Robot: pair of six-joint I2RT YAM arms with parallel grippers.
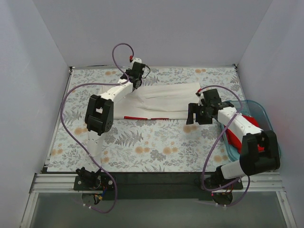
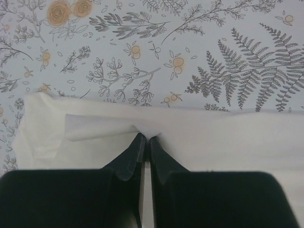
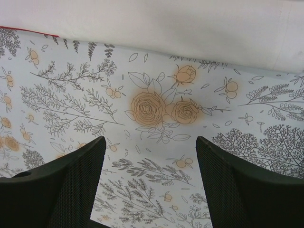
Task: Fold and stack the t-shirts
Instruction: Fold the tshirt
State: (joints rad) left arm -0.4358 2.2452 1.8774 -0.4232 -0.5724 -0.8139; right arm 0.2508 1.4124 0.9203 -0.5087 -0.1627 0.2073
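Note:
The white t-shirt [image 1: 166, 100] lies partly folded in the far middle of the table, a thin red print edge along its near side. My left gripper [image 1: 136, 81] is at its far edge, shut on a pinch of the white cloth [image 2: 190, 137]. My right gripper [image 1: 197, 114] is open and empty, hovering over the bare table just off the shirt's near right edge [image 3: 190, 28]. The red t-shirt [image 1: 233, 136] lies in the blue tub, mostly hidden by my right arm.
The translucent blue plastic tub [image 1: 260, 111] stands at the right table edge. The floral tablecloth [image 1: 142, 142] covers the table. White walls close in the far, left and right sides.

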